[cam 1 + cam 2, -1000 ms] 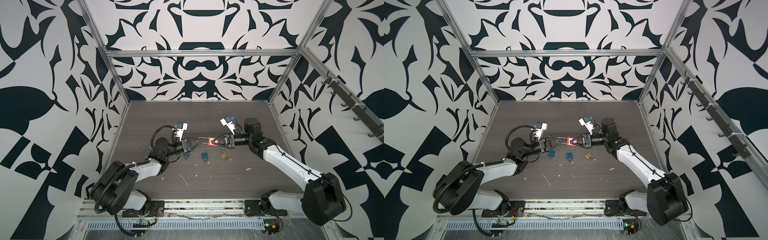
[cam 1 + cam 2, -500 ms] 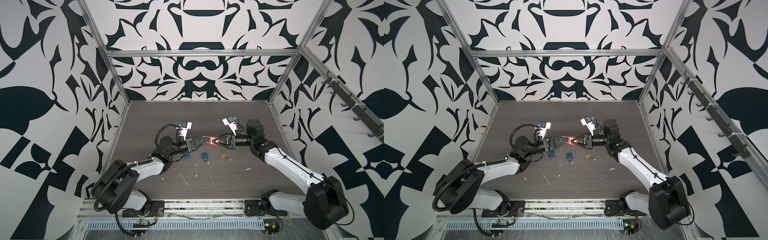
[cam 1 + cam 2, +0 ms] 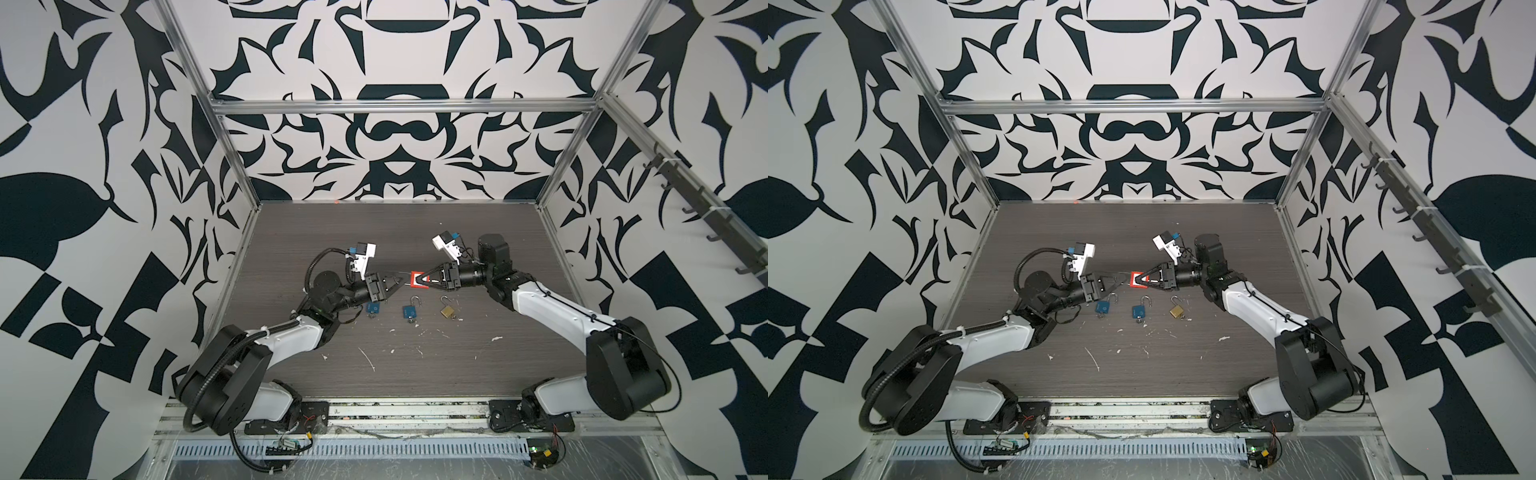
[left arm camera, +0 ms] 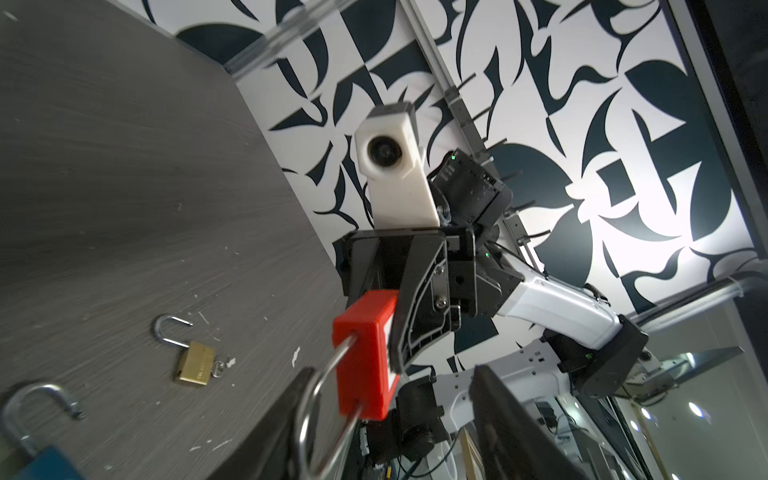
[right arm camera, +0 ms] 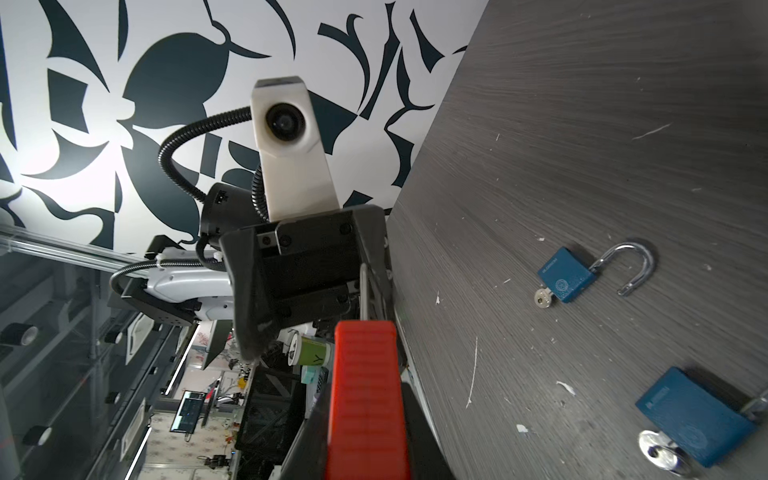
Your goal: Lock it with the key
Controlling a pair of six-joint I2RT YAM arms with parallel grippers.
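In both top views, the right gripper [image 3: 422, 281] pinched the red plastic padlock [image 3: 414, 279] in the air over the grey wooden table [image 3: 415, 232]. In the left wrist view, the left gripper [image 4: 392, 386] stood spread around its silver metal loop [image 4: 328, 370]. The right wrist view showed the same pinch.

The red padlock [image 5: 365, 395] body reads to me as matt, ribbed plastic, and its shackle [image 4: 330, 363] is bright polished steel. At five o'clock of it in a top view, the brass padlock [image 3: 447, 311] looks brushed, dull gold. A blue padlock [image 5: 565, 279] wears a smooth satin coat with a mirror-bright shackle. The table [image 3: 374, 232] is matt dark wood grain, flecked with white scuffs.
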